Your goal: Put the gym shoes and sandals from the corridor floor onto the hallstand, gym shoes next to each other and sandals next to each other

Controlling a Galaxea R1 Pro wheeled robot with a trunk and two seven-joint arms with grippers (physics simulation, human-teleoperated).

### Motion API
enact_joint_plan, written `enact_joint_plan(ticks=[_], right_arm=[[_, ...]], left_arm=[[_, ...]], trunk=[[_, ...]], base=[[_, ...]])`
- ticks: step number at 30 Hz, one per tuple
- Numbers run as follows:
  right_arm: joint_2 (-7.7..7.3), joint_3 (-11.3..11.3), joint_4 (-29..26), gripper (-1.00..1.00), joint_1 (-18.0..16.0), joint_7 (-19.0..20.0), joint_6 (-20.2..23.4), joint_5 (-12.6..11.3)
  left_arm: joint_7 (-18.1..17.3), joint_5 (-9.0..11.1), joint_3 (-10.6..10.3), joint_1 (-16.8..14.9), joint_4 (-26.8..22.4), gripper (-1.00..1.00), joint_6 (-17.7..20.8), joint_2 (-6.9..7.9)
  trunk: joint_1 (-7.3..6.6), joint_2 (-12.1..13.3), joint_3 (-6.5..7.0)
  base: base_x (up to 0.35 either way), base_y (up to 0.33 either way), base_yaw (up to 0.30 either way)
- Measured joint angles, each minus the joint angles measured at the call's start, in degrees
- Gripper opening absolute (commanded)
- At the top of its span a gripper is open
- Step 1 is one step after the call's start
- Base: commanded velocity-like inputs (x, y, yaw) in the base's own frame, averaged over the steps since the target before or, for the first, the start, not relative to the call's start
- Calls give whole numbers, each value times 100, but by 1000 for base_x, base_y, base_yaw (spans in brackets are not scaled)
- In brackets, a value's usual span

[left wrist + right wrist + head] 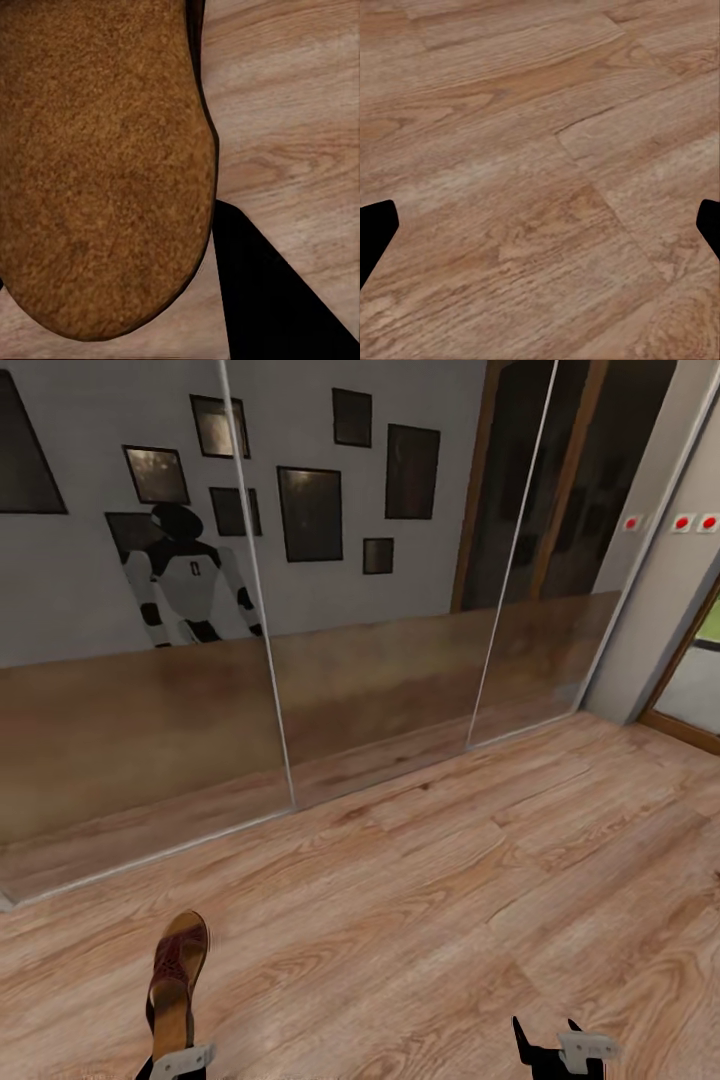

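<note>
One brown sandal with a tan insole stands out from my left gripper at the lower left of the head view, held above the corridor floor. In the left wrist view its rough brown sole lies close against a black finger. The left gripper is shut on the sandal. My right gripper hangs low at the lower right, open, with bare planks between its fingertips. The gym shoes, the other sandal and the hallstand are out of view.
Mirrored sliding panels run along the wall ahead and reflect the floor, framed pictures and my own body. A grey wall corner with red switches and a wood-framed doorway stand at the right.
</note>
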Motion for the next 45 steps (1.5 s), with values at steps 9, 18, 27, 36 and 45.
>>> enact_joint_plan(ticks=[9,18,27,36,45], right_arm=[[0,0,0,100,0,-1,0,0],[108,8,-3,100,0,0,-9,7],[191,-15,-15,100,0,-454,-2,5],[199,-16,-12,100,0,-479,1,5],[199,-16,-8,100,0,-478,3,10]], left_arm=[[0,0,1,-2,0,-100,-2,0],[0,6,3,-1,0,-100,-4,0],[-1,-20,-3,-1,4,-100,-4,-4],[4,12,31,-2,0,-100,-11,0],[23,270,65,-1,44,-100,-302,45]], trunk=[[0,0,-32],[0,0,-64],[0,0,-96],[0,0,-128],[0,0,-160]], base=[[0,0,255],[0,0,258],[0,0,264],[0,0,265],[0,0,265]])
